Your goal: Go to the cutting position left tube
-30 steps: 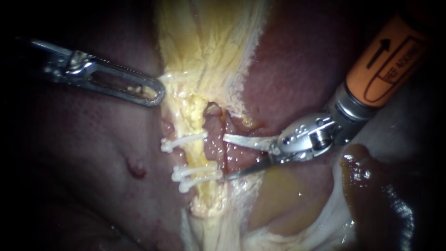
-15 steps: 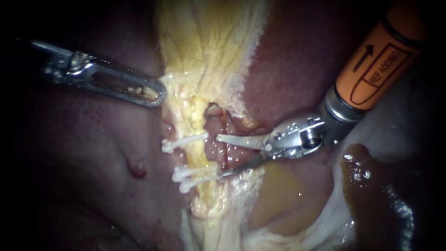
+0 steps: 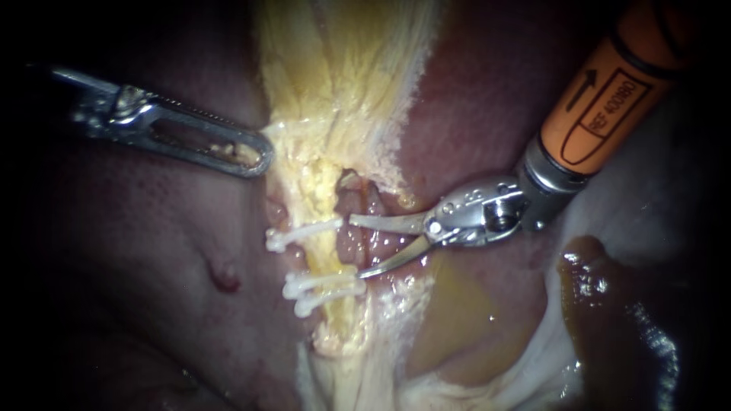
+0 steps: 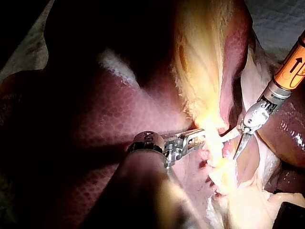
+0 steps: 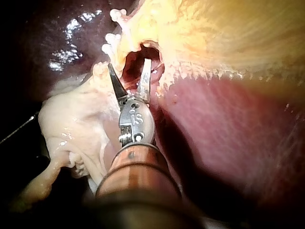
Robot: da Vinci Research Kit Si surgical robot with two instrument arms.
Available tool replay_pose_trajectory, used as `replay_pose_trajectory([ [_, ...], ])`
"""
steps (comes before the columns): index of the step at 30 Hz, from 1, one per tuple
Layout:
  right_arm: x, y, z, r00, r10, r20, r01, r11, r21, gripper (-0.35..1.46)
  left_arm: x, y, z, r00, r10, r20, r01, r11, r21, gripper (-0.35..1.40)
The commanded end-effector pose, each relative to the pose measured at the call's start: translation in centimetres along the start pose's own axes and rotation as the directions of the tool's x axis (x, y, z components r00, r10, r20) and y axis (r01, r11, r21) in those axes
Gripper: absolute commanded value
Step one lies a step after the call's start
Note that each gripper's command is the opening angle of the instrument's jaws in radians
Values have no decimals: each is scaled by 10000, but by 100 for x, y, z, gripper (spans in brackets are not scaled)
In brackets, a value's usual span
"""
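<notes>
- Liver: dark red, moist, finely mottled, and fills most of the field.
- Fatty tissue: a yellow, fibrous band with ragged edges that runs down the middle.
- Right instrument: orange shaft and steel hinge, with two curved blades spread apart, their tips just beside the tube.
- Left instrument: slotted metal jaws clamped on the fatty tissue's edge.
- Tube: pale and upright, crossed by an upper clip and a lower pair of clips, all white.

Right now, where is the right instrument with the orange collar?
Endoscope view: the right instrument comes in from upper right, its open jaws flanking pink tissue beside the white clips.
</notes>
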State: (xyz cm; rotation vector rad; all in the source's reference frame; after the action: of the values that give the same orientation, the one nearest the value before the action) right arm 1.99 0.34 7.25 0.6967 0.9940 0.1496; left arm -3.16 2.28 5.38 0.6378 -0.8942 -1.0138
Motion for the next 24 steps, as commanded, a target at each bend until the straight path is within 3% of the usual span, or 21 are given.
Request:
replay_pose_trajectory([
  [1,0,1,1,10000,-5,9,5,10000,-9,140,1,1,1,10000,3,1,-3,10000,-11,-35],
  [7,4,0,9,9999,16,-103,-14,9998,202,142,1,0,3,10000,3,9,-3,10000,-23,-35],
  [19,23,-23,20,9980,-54,-636,128,9932,1159,144,0,-1,5,10000,-2,17,2,10000,-34,-35],
  [24,31,-24,29,9970,-78,-766,188,9894,1440,142,-1,-2,7,10000,-8,40,9,10000,-70,-35],
])
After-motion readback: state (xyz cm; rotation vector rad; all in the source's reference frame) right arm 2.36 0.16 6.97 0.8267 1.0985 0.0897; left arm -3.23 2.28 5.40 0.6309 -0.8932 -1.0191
